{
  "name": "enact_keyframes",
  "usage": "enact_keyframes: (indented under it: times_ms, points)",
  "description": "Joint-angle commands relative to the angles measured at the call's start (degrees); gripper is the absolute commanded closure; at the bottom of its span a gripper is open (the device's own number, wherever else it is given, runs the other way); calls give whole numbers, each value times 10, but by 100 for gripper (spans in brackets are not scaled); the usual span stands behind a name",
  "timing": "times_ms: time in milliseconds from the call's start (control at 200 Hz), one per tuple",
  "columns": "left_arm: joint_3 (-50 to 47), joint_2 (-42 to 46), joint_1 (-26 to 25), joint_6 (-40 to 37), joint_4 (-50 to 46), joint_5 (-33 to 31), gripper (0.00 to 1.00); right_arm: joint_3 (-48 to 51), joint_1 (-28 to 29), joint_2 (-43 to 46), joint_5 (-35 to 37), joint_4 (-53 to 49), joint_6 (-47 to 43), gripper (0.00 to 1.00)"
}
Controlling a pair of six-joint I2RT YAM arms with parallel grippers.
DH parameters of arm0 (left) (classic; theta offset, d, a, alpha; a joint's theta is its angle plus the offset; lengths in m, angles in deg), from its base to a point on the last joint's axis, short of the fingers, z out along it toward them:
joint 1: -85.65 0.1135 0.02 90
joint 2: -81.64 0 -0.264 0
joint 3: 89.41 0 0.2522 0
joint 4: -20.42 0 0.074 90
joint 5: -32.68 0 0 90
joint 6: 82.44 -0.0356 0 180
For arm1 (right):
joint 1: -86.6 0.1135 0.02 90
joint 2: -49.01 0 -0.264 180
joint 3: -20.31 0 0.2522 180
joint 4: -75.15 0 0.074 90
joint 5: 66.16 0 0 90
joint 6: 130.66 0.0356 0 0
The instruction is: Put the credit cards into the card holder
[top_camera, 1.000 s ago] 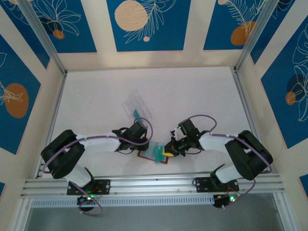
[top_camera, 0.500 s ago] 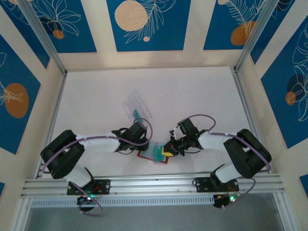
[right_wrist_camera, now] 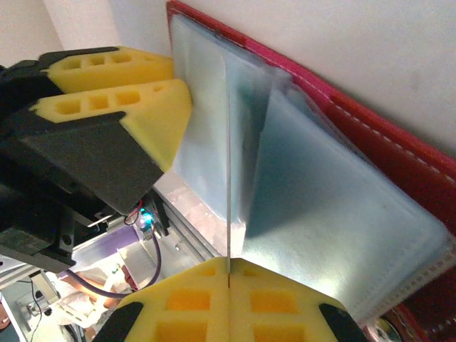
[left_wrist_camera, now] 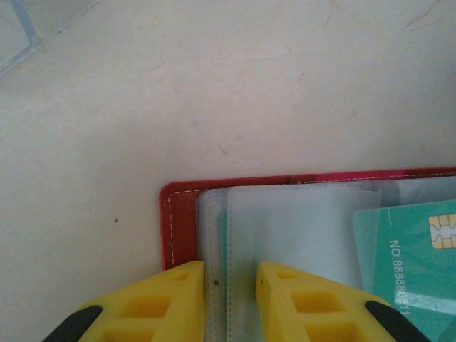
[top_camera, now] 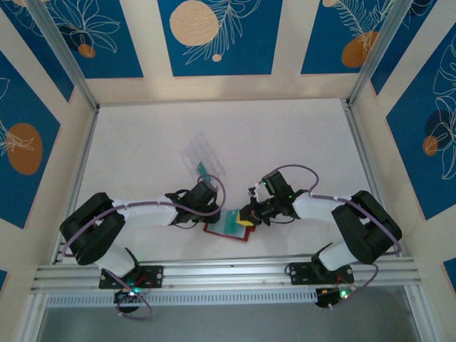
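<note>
Robot test booth, lab setting.
White tabletop boxed by aluminium rails and blue leaf-print panels.

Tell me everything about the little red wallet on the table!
The small red folding card holder lies open and flat on the white table, near the front edge between both arms. Pale stitching edges its leather-like cover, and cloudy clear plastic sleeves fan out inside. A teal-green chip card lies on the sleeves. The left gripper stands part open over its sleeves, and the right gripper pinches one thin sheet edge-on.

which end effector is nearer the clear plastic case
Left. The left end effector sits just below the clear plastic case, at the card holder; the right end effector is farther right.
</note>
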Motion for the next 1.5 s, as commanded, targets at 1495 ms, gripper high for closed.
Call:
enact_keyframes:
  times_ms: [1495]
  points:
    - [-73,0,-12,43,-55,7,75,-3,52,-53,94,90,41,100]
